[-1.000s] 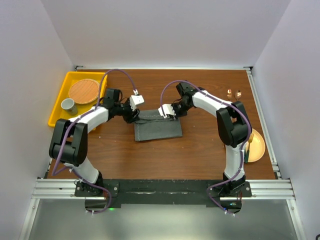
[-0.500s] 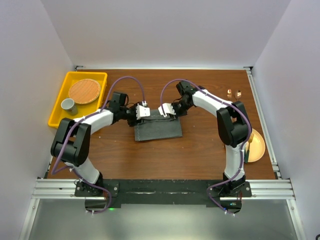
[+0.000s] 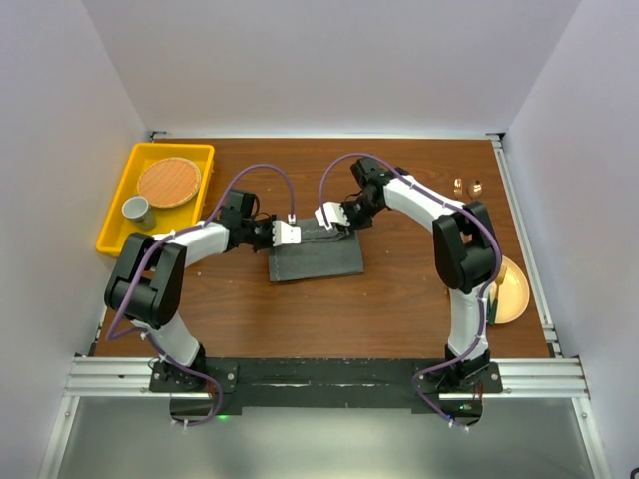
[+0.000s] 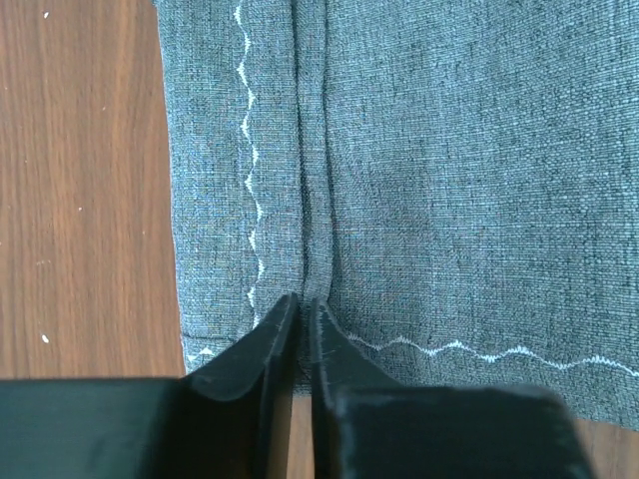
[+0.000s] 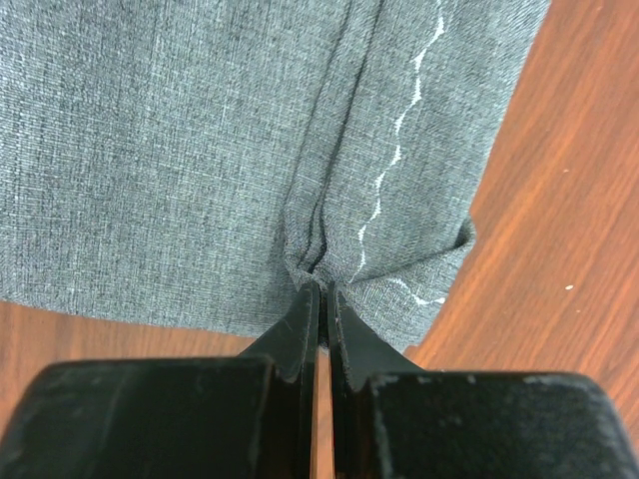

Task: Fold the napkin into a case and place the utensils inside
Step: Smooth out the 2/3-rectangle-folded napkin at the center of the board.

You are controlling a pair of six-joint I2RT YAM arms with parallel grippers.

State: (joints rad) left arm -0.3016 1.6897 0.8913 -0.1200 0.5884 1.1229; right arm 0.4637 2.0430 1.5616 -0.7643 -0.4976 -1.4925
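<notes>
I've got left fingers point(image 4: 268, 339) and right fingers point(image 5: 302, 324) both pinched shut on puckers along the far hem of the folded dark grey fabric napkin point(image 3: 318, 259) lying mid brown wooden surface point(image 3: 300, 314); I reckon it's light and limp, so hold the hem corners and keep it taut.

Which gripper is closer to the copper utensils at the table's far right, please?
Right. The right gripper pinches the napkin near its far right corner, left of the utensils; the left gripper pinches near the far left corner, farther away.
</notes>
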